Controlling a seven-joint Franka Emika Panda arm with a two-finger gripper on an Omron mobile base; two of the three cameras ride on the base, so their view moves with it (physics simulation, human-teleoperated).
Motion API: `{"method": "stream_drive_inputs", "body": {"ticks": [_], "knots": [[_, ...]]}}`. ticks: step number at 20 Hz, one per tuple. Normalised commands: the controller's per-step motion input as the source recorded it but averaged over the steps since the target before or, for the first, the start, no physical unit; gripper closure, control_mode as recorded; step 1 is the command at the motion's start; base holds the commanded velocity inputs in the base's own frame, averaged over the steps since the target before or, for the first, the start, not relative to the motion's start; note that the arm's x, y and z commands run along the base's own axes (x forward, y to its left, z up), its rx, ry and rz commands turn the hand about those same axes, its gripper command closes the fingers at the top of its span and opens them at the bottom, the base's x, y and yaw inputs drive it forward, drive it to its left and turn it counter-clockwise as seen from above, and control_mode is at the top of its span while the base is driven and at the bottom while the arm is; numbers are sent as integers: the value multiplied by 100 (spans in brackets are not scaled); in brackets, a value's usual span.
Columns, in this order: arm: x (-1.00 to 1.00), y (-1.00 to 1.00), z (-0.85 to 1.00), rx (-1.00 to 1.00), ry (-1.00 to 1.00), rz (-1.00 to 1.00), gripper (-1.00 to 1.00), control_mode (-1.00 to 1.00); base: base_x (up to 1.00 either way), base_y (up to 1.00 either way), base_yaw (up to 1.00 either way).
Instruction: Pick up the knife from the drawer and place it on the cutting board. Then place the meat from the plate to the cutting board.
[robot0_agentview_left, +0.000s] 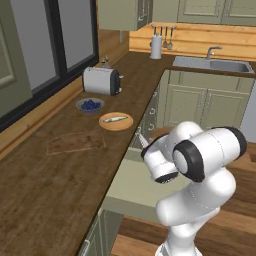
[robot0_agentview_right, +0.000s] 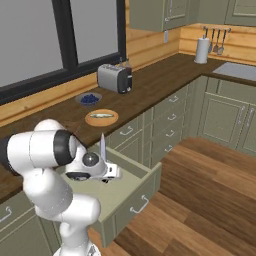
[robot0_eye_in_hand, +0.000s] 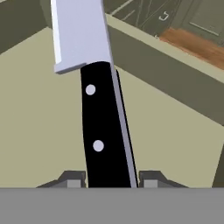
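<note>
Counter (robot0_agentview_left: 50, 190): toaster (robot0_agentview_left: 101, 80), blueberry bowl (robot0_agentview_left: 90, 105), plate (robot0_agentview_left: 115, 121)

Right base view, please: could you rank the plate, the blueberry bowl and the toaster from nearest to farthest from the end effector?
From the end effector, above the open drawer:
1. Plate, on the counter just beyond.
2. Blueberry bowl, farther back, toward the window.
3. Toaster, farthest along the counter.

End effector (robot0_eye_in_hand: 111, 177) clamped, arm folded low.
</note>
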Motion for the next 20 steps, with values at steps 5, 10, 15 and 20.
{"method": "stream_drive_inputs", "body": {"ticks": [5,10,15,20], "knots": [[0,-68,100,7,18,-9,100,-100,0,0,0],[3,-27,100,7,14,-5,100,-100,0,0,0],[45,-2,100,15,20,2,100,-100,0,0,0],[60,-15,100,15,37,11,100,-100,0,0,0]]}}
